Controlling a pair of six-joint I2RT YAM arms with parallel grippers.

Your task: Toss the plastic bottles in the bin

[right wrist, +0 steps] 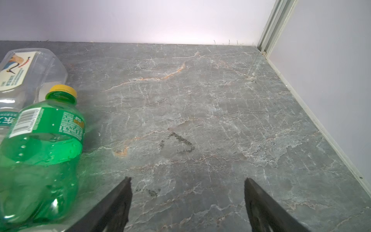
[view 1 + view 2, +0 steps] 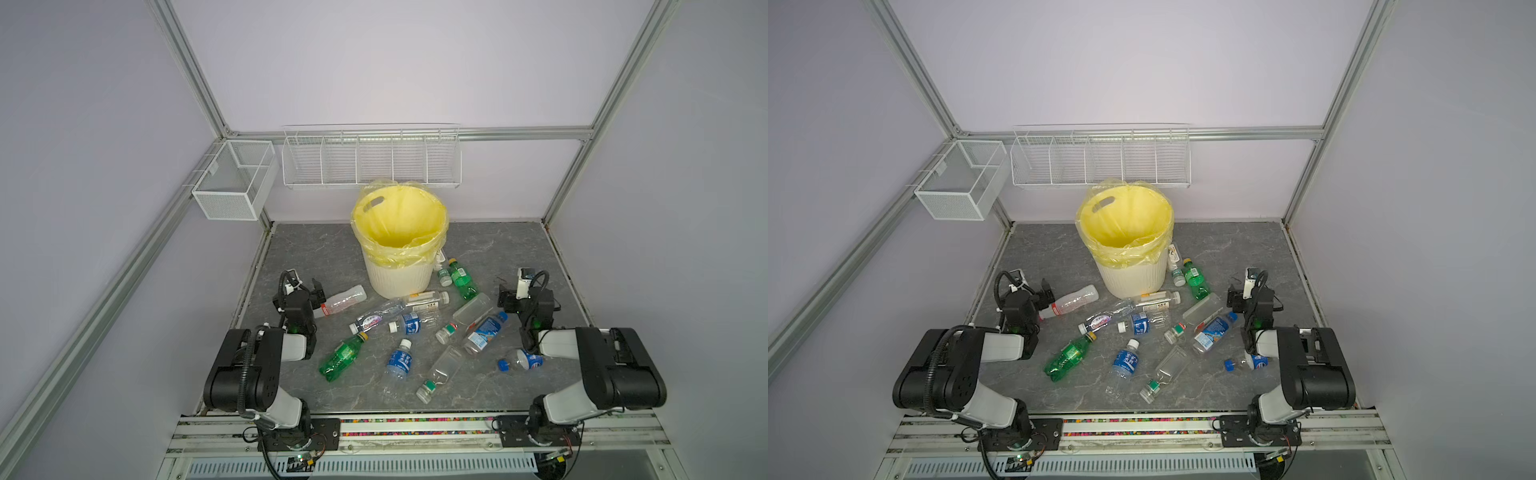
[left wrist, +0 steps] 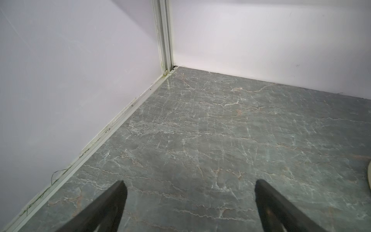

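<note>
Our left gripper [image 3: 190,181] has its jaws spread wide, with just the bare grey marble-look tabletop [image 3: 220,130] between them. It sits on the left-arm side of the round cream-white ribbed plastic bin with the yellow bag liner [image 2: 399,282], down near its base. A clear plastic bottle with a red cap [image 2: 343,301] lies on its side between that gripper and the bin. Its cap end is right by the gripper, and we can't tell if they touch.

Our right gripper [image 1: 187,178] is wide open too and holds nothing, out on the bin's other side. A translucent green plastic bottle with a yellow cap [image 1: 46,140] lies between it and the bin, beside a clear flat-sided bottle with a white label [image 1: 30,70].

The rest of the plastic bottles [image 2: 400,360] are scattered on their sides in front of the bin, between the two arms, all out on the tabletop. One white wire basket hangs on the wall behind the bin, the other on the left side wall.
</note>
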